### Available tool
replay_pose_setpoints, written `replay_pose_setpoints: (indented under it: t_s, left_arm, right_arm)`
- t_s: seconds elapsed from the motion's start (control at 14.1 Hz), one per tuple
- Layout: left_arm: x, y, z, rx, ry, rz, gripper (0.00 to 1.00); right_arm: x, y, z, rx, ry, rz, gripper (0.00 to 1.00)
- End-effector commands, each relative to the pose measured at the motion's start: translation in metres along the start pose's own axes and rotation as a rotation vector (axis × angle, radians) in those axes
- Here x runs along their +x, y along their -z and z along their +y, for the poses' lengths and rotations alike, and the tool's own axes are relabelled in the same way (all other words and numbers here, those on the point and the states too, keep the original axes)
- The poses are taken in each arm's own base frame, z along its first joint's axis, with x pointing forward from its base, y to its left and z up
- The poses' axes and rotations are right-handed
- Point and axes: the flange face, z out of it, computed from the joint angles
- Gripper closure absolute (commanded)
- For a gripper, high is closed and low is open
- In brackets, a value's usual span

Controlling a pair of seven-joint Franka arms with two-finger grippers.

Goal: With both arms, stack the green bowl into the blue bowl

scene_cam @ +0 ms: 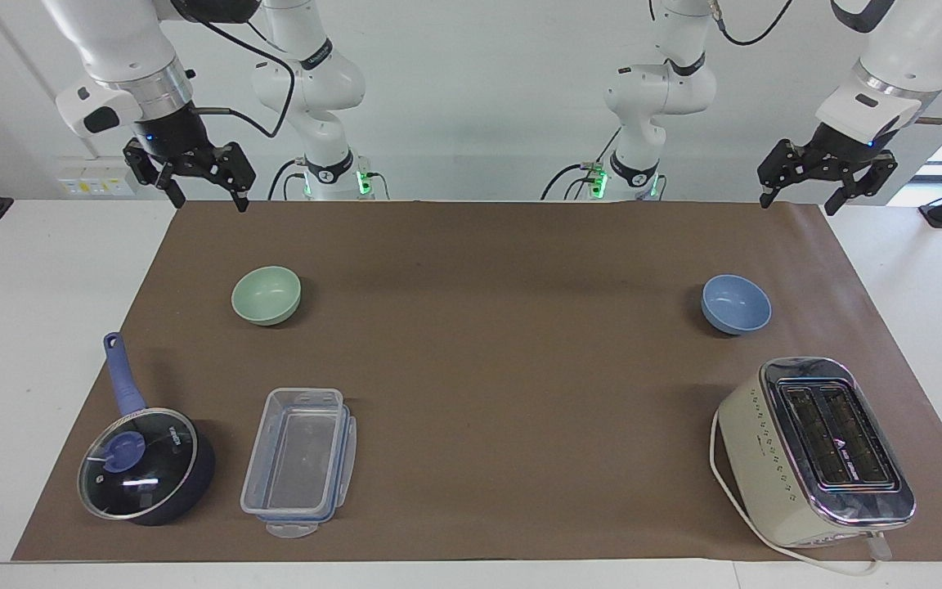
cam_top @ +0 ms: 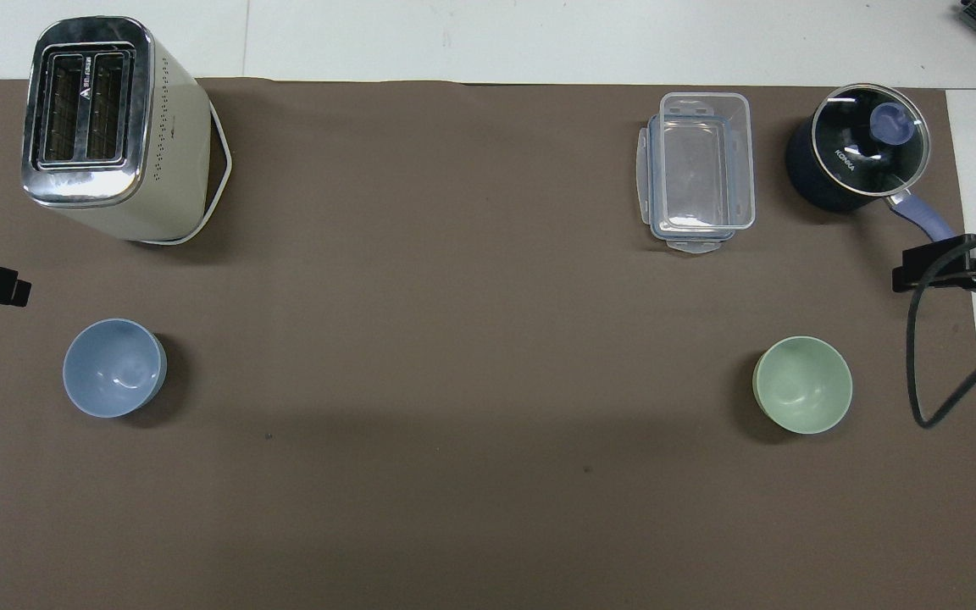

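The green bowl (scene_cam: 266, 295) (cam_top: 802, 385) stands upright and empty on the brown mat toward the right arm's end of the table. The blue bowl (scene_cam: 736, 304) (cam_top: 113, 367) stands upright and empty toward the left arm's end. The two bowls are far apart. My right gripper (scene_cam: 209, 200) hangs open and empty in the air over the mat at its own end, not over the green bowl. My left gripper (scene_cam: 800, 204) hangs open and empty over the mat at its own end, not over the blue bowl.
A cream toaster (scene_cam: 818, 450) (cam_top: 107, 127) stands farther from the robots than the blue bowl. A clear plastic container (scene_cam: 299, 454) (cam_top: 700, 169) and a dark blue saucepan with a glass lid (scene_cam: 144, 466) (cam_top: 861, 148) stand farther out than the green bowl.
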Motion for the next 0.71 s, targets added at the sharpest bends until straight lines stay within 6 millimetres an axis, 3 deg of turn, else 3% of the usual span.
replay_pose_setpoints:
  t_s: [0.0,0.21,0.35,0.64]
  left_arm:
    - [-0.002,0.004,-0.002,-0.004,-0.008,-0.004,0.0]
    - [-0.002,0.004,-0.001,-0.004,0.004,-0.005,0.0]
    - [0.0,0.003,0.014,-0.007,-0.027,-0.005,0.0]
    - [0.0,0.003,0.011,-0.007,-0.018,-0.005,0.0]
  right_arm:
    - [-0.002,0.004,0.003,-0.001,0.013,-0.003,0.0]
    - [-0.002,0.004,0.003,-0.002,0.02,-0.001,0.0]
    - [-0.002,0.003,0.003,-0.002,0.022,-0.003,0.0]
    - [-0.003,0.004,0.004,-0.013,0.037,-0.001,0.0]
